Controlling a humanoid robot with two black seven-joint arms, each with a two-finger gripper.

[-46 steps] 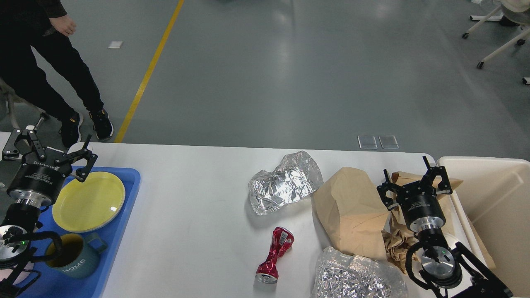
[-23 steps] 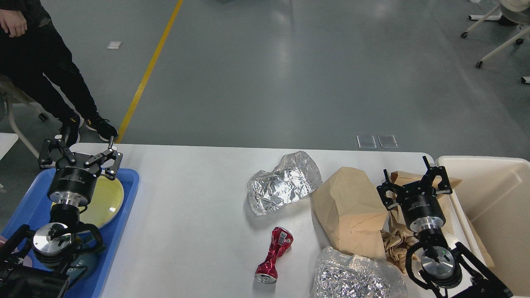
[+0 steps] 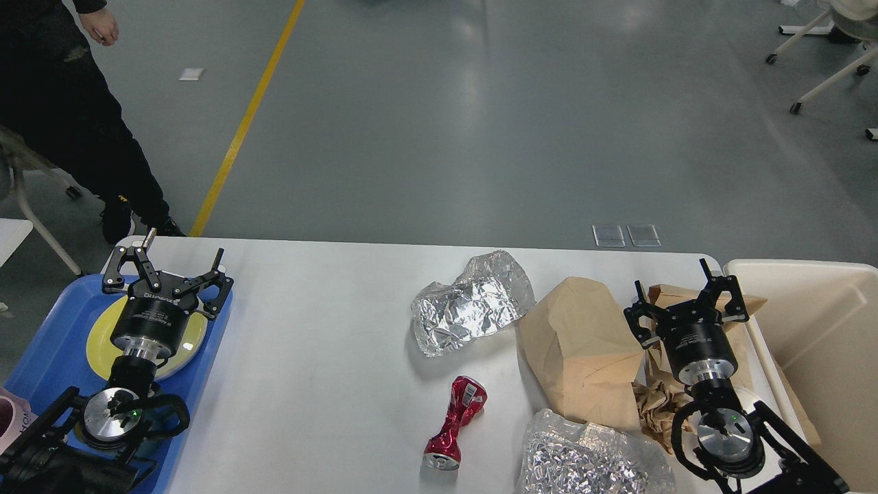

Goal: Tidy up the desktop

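Note:
The white desktop [image 3: 315,357] spans the view. On it lie a crumpled foil sheet [image 3: 470,302], a crushed red can [image 3: 455,422], a brown paper bag [image 3: 583,350], a second foil wad [image 3: 590,463] at the front edge, and crumpled brown paper [image 3: 655,405]. My left gripper [image 3: 168,264] is open with nothing in it, above the yellow plate [image 3: 99,339] in the blue tray [image 3: 51,339]. Over the brown paper by the bag hovers my right gripper [image 3: 682,291], open and empty.
A cream bin [image 3: 823,329] stands off the desktop's right end. A pink cup [image 3: 14,425] shows at the tray's left edge. A person in black [image 3: 68,116] stands beyond the far left corner. Chair legs [image 3: 816,62] are at the far right.
My left arm has swung right and forward, from the tray's left side to over the plate, now hiding the teal mug. The person shifted. The right arm has not moved.

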